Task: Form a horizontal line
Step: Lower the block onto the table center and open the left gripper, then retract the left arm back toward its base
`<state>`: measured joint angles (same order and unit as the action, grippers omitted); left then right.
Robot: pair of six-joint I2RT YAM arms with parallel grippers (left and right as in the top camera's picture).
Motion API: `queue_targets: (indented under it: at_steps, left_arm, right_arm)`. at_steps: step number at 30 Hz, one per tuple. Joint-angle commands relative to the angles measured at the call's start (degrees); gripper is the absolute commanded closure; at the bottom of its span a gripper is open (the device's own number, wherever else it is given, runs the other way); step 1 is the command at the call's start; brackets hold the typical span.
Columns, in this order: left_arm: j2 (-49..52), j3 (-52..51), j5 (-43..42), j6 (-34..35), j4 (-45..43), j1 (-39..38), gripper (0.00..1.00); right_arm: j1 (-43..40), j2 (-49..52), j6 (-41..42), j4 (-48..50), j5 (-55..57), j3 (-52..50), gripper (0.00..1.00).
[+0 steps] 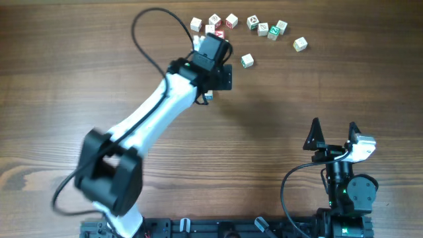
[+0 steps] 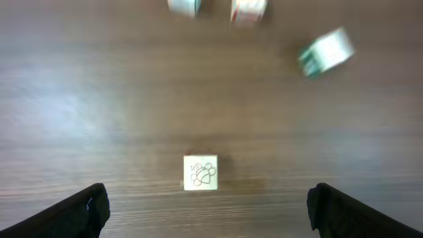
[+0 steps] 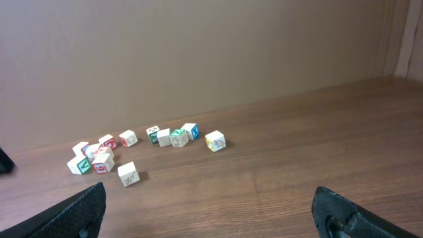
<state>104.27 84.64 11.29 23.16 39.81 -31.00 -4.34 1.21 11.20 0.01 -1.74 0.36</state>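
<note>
My left gripper point(image 1: 221, 74) hangs over the table below the cube cluster. In the left wrist view it point(image 2: 208, 215) is open, and a whitish cube with a line drawing point(image 2: 200, 173) lies on the wood just ahead, between the fingers and untouched. A small blue-marked cube point(image 1: 208, 97) peeks out beside the left arm. Several loose letter cubes point(image 1: 230, 20) lie scattered at the far edge. No straight row of three touching cubes is in view. My right gripper point(image 1: 334, 132) is open and empty at the near right point(image 3: 211, 221).
A green-marked cube point(image 1: 247, 60) lies alone right of my left gripper and shows in the left wrist view point(image 2: 326, 51). A further cube point(image 1: 300, 44) sits at the far right of the cluster. The cubes also show far off in the right wrist view point(image 3: 127, 174).
</note>
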Motion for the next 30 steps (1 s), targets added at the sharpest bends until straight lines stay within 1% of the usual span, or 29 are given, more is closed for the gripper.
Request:
queue_targets:
  at_steps: [1, 3, 6, 7, 9, 12, 15, 16, 18, 20, 23, 26, 30]
  left_arm:
    - [-8.68, -0.11, 3.41, -0.44, 8.48, 2.27, 0.0]
    - [-12.74, -0.11, 3.41, -0.2, 16.96, 5.57, 0.0]
    - [-15.61, -0.11, 3.37, -0.2, 26.93, 10.05, 0.0]
    - [-16.63, -0.11, 3.37, 0.28, 32.06, 12.09, 0.0]
    - [-17.59, -0.11, 3.34, 1.81, 38.16, 13.97, 0.0]
    - [-18.47, -0.11, 3.37, 3.67, 47.12, 14.88, 0.0]
    - [-18.84, -0.11, 4.46, 9.35, 54.18, 14.88, 0.0]
    - [-19.39, -0.24, 6.08, 11.63, 55.52, 14.88, 0.0]
    - [-22.32, -1.09, 7.06, 13.38, 56.02, 14.88, 0.0]
    - [-26.21, -2.49, 7.06, 13.38, 55.84, 14.88, 0.0]
    - [-35.39, -5.25, 7.43, 13.4, 55.78, 14.88, 0.0]
    - [-41.55, -5.79, 7.41, 13.35, 56.68, 14.88, 0.0]
    - [-45.18, -5.79, 7.41, 13.35, 56.68, 14.88, 0.0]
  right_arm:
    - [-0.13, -0.2, -0.68, 0.13, -0.96, -0.07, 0.0]
    - [-0.13, -0.2, -0.68, 0.13, -0.96, -0.07, 0.0]
    - [-0.13, -0.2, -0.68, 0.13, -0.96, -0.07, 0.0]
    - [-0.13, -0.2, -0.68, 0.13, -0.96, -0.07, 0.0]
    - [-0.13, -0.2, -0.68, 0.13, -0.96, -0.07, 0.0]
    - [-0.13, -0.2, -0.68, 0.13, -0.96, -0.07, 0.0]
    - [-0.13, -0.2, -0.68, 0.13, -0.96, -0.07, 0.0]
    - [-0.13, -0.2, -0.66, 0.13, -0.96, -0.07, 0.0]
    - [-0.13, -0.2, -0.68, 0.13, -0.96, -0.07, 0.0]
    - [-0.13, -0.2, -0.66, 0.13, -0.96, -0.07, 0.0]
    - [-0.13, -0.2, -0.68, 0.13, -0.96, -0.07, 0.0]
    - [-0.13, -0.2, -0.66, 0.13, -0.96, -0.07, 0.0]
    - [-0.13, -0.2, -0.66, 0.13, -0.96, -0.07, 0.0]
